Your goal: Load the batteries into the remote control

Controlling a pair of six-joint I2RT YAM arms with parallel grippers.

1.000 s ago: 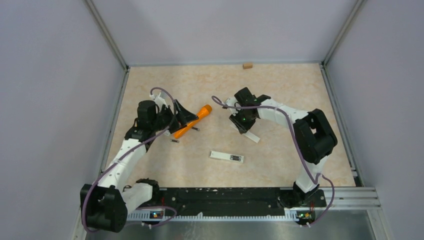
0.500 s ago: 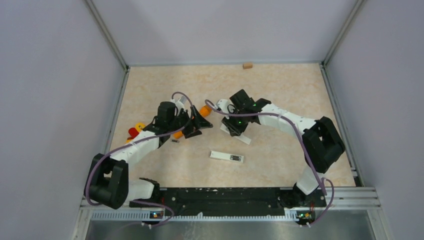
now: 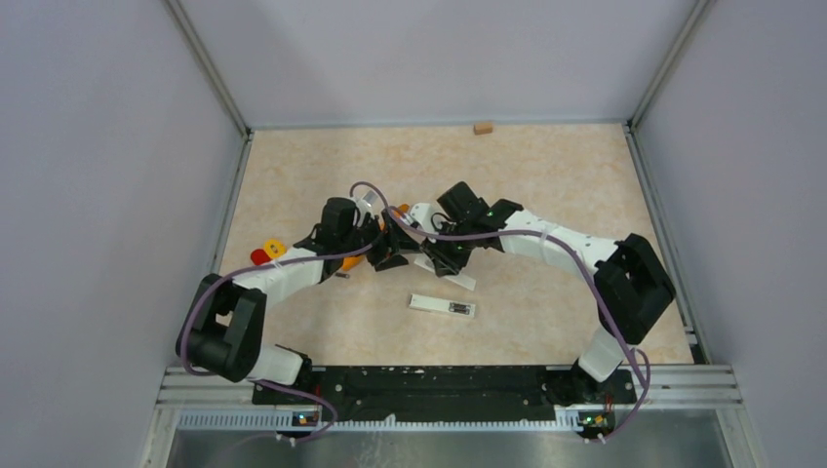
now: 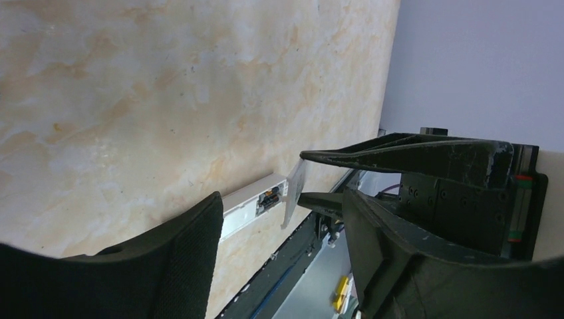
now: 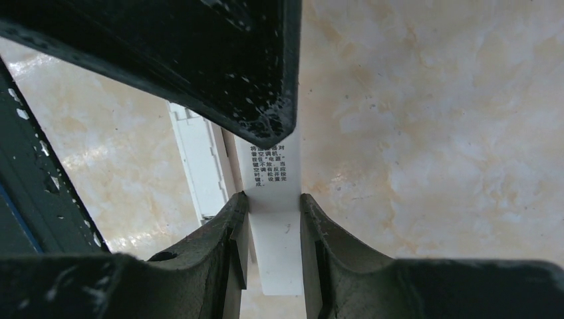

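Observation:
The white remote control (image 3: pixel 442 305) lies flat near the front middle, its dark battery compartment facing up. In the left wrist view the remote (image 4: pixel 249 203) shows batteries (image 4: pixel 269 197) in that compartment. One loose battery (image 3: pixel 339 276) lies by the left arm. My right gripper (image 3: pixel 451 268) is shut on the white battery cover (image 5: pixel 278 219), which carries printed text, and holds it tilted just beyond the remote. My left gripper (image 3: pixel 395 249) is open and empty, close to the right gripper, facing the cover (image 4: pixel 294 193). The orange torch (image 3: pixel 348 261) is mostly hidden under the left arm.
A red and yellow object (image 3: pixel 263 253) lies at the left by the left forearm. A small wooden block (image 3: pixel 482 127) sits at the back wall. Grey walls enclose the table on three sides. The two arms' purple cables cross near the middle.
My left gripper has swung right, away from the torch, to the middle. My right gripper has carried the cover left and nearer, so the two grippers now meet. The red and yellow object is uncovered.

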